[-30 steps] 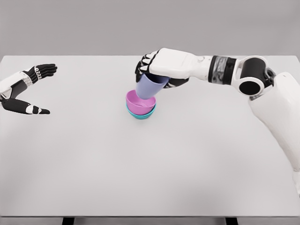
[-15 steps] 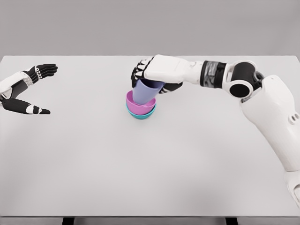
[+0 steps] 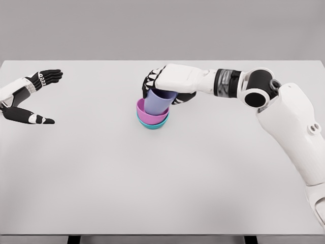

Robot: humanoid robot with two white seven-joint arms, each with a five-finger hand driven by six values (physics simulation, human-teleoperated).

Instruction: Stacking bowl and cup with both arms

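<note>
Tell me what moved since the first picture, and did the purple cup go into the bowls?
The right hand, still gripping the purple cup, brought it down and straightened it, so its bottom now sits inside the pink bowl. The right arm's elbow swung left as well. Nothing was let go. The pink bowl stayed nested in the teal bowl, and the left hand stayed open at the table's left edge.

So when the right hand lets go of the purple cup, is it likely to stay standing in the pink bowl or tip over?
The purple cup looks rigid and probably light, so it should keep its shape in the right hand. It is tall next to the shallow pink bowl, which rests in the teal bowl, and it seems slightly tilted, so it may lean or tip on the curved bottom.
</note>
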